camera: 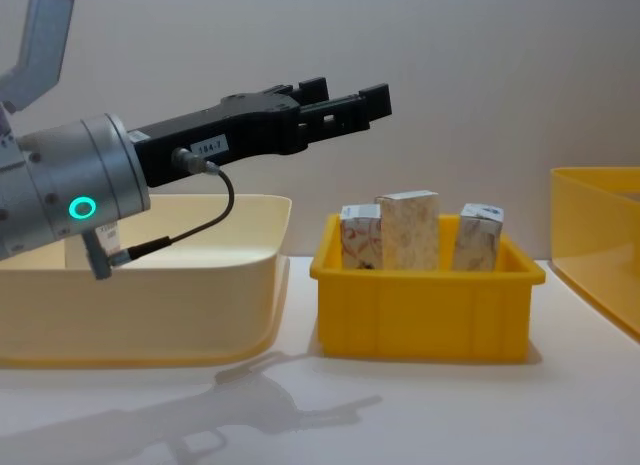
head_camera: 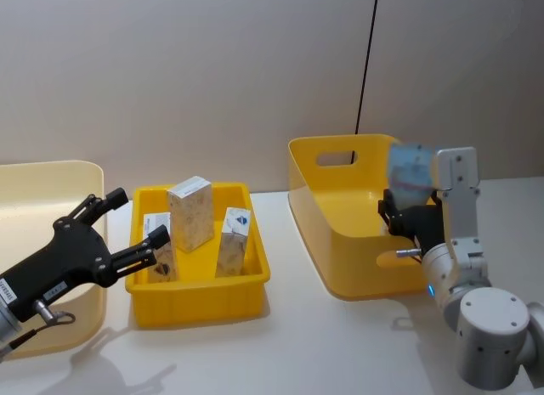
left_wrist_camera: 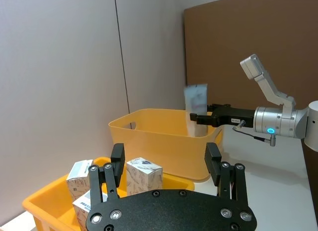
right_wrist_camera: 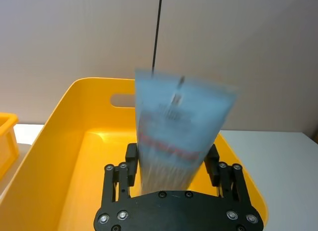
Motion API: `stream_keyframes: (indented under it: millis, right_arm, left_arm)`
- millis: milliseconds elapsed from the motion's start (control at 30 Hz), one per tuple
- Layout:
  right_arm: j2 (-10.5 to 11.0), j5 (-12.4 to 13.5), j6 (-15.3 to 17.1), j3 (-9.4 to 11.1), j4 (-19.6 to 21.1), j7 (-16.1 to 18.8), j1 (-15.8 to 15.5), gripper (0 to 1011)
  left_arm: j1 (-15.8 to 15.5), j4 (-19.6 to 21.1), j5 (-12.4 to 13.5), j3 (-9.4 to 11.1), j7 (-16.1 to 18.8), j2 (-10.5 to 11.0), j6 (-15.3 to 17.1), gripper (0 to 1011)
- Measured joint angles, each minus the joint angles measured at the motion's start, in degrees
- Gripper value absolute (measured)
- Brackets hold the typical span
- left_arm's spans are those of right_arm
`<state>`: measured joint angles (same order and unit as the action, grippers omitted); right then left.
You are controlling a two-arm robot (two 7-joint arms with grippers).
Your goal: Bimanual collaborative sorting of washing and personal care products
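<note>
In the head view the right tool [head_camera: 405,206] is letting go of a pale-blue tube [head_camera: 414,167] above the near right part of the large yellow bin [head_camera: 340,234], on the right of the counter [head_camera: 289,344]. The left tool [head_camera: 127,225] hangs with its fingers apart by the right rim of the cream tub [head_camera: 51,178]. Just right of it is the small yellow bin [head_camera: 200,297], where three marbled cartons [head_camera: 191,212] stand upright. I judge the step in hand to be dropping the tube into the large bin. The fingers are already parting to let it fall, and the left tool looks placed to reach for a carton after that. The left wrist view shows the left tool's fingers wide apart with nothing between them and the cartons just beyond. Farther off it shows the right arm stretched level, the tube raised over the large bin. The right wrist view adds what the others lack: the tube's lower end is loose between the parting fingers, a red band of print crosses it, and the bin's yellow floor lies below. The chest view, from the side, gives the heights. The left tool is well above the tub's rim, and the cartons rise past the small bin's wall.
</note>
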<state>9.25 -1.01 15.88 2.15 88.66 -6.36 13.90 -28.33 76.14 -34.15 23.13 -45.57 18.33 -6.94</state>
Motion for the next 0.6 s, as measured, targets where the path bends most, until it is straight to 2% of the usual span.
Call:
stream_keyframes:
  millis: [300, 600]
  right_arm:
    - [-0.2, 0.1, 0.3, 0.0, -0.2, 0.1, 0.1, 996]
    - [-0.4, 0.1, 0.6, -0.1, -0.3, 0.2, 0.1, 1001]
  left_arm:
    - [0.0, 0.0, 0.0, 0.0, 0.0, 0.0, 0.0, 1004]
    - [0.0, 0.0, 0.0, 0.0, 0.0, 0.0, 0.0, 1004]
